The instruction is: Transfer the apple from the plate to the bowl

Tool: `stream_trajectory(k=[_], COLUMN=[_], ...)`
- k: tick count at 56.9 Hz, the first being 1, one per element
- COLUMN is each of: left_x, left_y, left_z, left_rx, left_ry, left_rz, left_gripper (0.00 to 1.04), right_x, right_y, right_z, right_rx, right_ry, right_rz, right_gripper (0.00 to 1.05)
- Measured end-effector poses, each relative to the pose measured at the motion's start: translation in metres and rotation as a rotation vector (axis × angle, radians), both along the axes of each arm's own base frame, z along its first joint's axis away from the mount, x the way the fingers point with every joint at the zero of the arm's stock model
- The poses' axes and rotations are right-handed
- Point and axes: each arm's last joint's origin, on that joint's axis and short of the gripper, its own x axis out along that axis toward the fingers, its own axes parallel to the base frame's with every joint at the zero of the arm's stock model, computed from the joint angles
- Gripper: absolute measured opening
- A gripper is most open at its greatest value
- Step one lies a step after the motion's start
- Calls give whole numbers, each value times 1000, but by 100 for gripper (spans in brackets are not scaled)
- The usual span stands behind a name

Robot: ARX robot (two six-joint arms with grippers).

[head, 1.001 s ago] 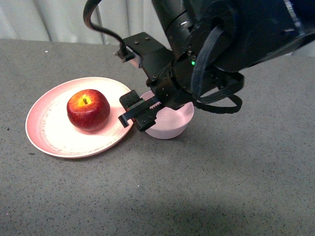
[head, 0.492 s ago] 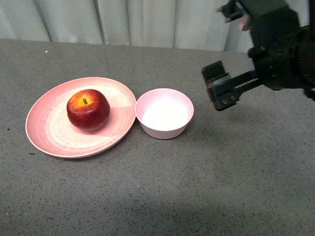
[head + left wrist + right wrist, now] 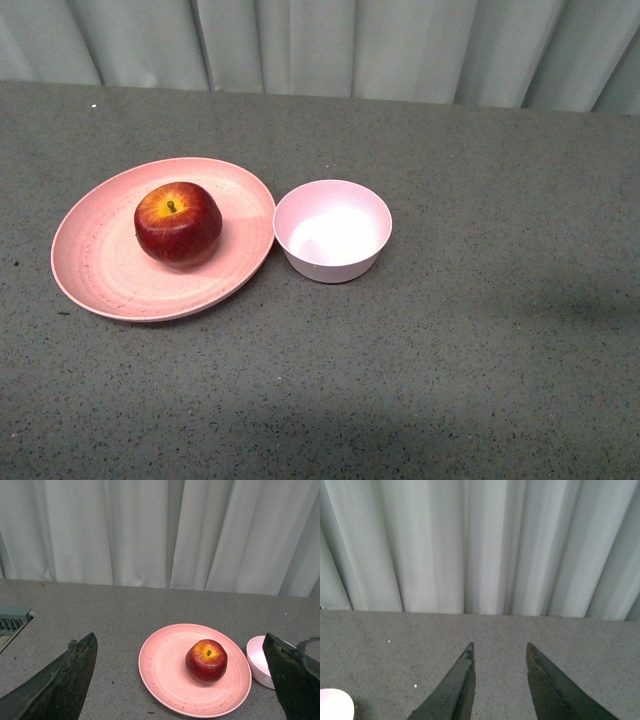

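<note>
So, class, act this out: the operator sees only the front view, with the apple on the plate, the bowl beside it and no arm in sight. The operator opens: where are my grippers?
Observer: The left gripper is open wide, and its fingers frame the apple on the plate.
Operator: And the right one?
Observer: The right gripper points at the curtain, fingers apart with nothing between them.
Operator: Does its camera catch the bowl?
Observer: Only a sliver of the bowl shows there.
</note>
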Motion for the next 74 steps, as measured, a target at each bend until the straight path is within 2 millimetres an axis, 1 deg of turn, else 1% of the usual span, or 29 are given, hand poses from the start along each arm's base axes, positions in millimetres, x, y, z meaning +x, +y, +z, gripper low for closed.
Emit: stream_trajectory(k=[2, 3, 6, 9, 13, 20, 23, 26, 29, 57, 74], left_x=[0, 0, 0, 0, 0, 0, 0, 0, 0, 0, 0], left_y=[0, 0, 0, 0, 0, 0, 0, 0, 0, 0, 0], left_z=[0, 0, 0, 0, 0, 0, 0, 0, 0, 0, 0], left_rx=[0, 0, 0, 0, 0, 0, 0, 0, 0, 0, 0], left_ry=[0, 0, 0, 0, 0, 0, 0, 0, 0, 0, 0], left_rz=[0, 0, 0, 0, 0, 0, 0, 0, 0, 0, 0], left_gripper=[98, 98, 98, 98, 98, 98, 98, 98, 98, 98, 98], right_x=[-6, -9, -19, -30, -41, -54, -60, -66, -71, -96, -106], right_y=[-3, -5, -9, -14, -19, -23, -29, -34, -35, -35, -35], right_z=[0, 1, 7, 12, 11, 11, 12, 12, 12, 17, 19], right_rx=[0, -2, -2, 6, 6, 8, 9, 11, 11, 11, 11], right_ry=[9, 25, 19, -3, 3, 4, 2, 2, 2, -17, -23], right_rz=[0, 1, 7, 5, -2, 1, 25, 1, -4, 0, 0], right_gripper=[16, 11, 1, 1, 1, 1, 1, 1, 1, 1, 1])
